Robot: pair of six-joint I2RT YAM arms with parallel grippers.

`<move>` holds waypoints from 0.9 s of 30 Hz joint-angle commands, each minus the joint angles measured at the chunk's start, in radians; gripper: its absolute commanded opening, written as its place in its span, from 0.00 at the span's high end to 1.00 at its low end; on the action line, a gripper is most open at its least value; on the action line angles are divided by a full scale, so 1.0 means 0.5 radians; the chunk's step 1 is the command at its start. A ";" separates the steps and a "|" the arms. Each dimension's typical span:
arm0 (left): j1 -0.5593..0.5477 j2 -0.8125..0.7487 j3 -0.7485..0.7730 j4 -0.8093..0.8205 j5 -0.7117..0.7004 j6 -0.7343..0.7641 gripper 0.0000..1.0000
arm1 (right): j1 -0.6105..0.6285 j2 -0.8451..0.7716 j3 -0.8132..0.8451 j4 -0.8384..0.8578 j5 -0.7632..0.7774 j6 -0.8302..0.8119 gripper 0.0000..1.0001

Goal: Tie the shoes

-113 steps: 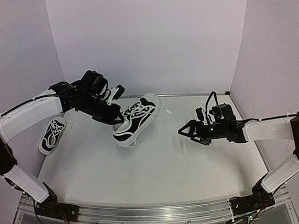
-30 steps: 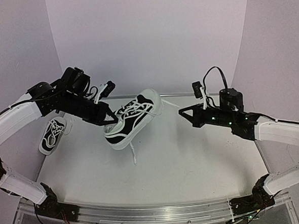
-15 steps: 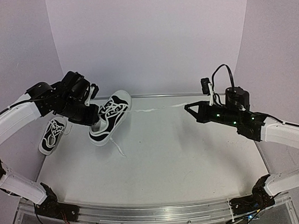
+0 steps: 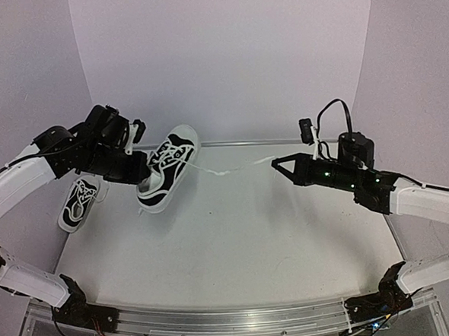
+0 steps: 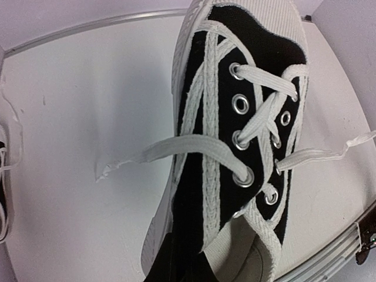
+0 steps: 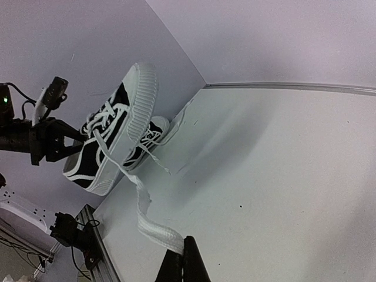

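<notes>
A: From above, what do you have hold of?

B: My left gripper (image 4: 144,175) is clamped on the heel end of the lifted shoe (image 4: 169,165), which hangs clear of the table (image 4: 237,243) with its toe toward the back wall; my right gripper (image 4: 277,162) is pinched together on the end of a white lace (image 4: 225,171), which spans the gap between my two arms; the second shoe (image 4: 79,201) lies flat by the left wall, just beside my left arm.

A: And your left wrist camera?

B: The lifted shoe (image 5: 241,135) fills most of it, laced through metal eyelets; a loose lace end (image 5: 147,154) trails off to the left over the table (image 5: 76,117), while the white lace (image 5: 329,154) leads off to the right; a sliver of the second shoe (image 5: 3,176) shows at the left edge; my own fingers are mostly hidden at the heel.

A: Your right wrist camera?

B: My fingers (image 6: 191,264) are closed on the white lace (image 6: 155,230), which sags back toward the lifted shoe (image 6: 108,138); the second shoe (image 6: 150,134) sits on the table just beyond, partly hidden by the lifted one; my left gripper (image 6: 59,141) is at its heel; the front rail (image 6: 97,249) runs along the table's near edge.
</notes>
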 commanded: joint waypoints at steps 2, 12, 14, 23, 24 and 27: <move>-0.058 0.144 -0.260 0.577 0.415 -0.157 1.00 | 0.010 -0.259 -0.070 -0.206 0.254 0.074 1.00; -0.574 0.533 -0.544 1.202 0.165 -0.741 1.00 | 0.008 -0.532 -0.159 -0.654 0.642 0.171 1.00; -0.669 0.648 -0.542 1.286 0.167 -0.830 1.00 | 0.008 -0.538 -0.159 -0.697 0.651 0.169 1.00; -0.842 0.969 -0.530 1.543 0.037 -1.258 1.00 | 0.007 -0.493 -0.174 -0.738 0.645 0.183 1.00; -0.860 0.986 -0.518 1.540 -0.005 -1.295 1.00 | 0.008 -0.483 -0.172 -0.740 0.639 0.180 1.00; -0.913 1.030 -0.474 1.558 -0.043 -1.336 1.00 | 0.007 -0.437 -0.168 -0.737 0.618 0.170 1.00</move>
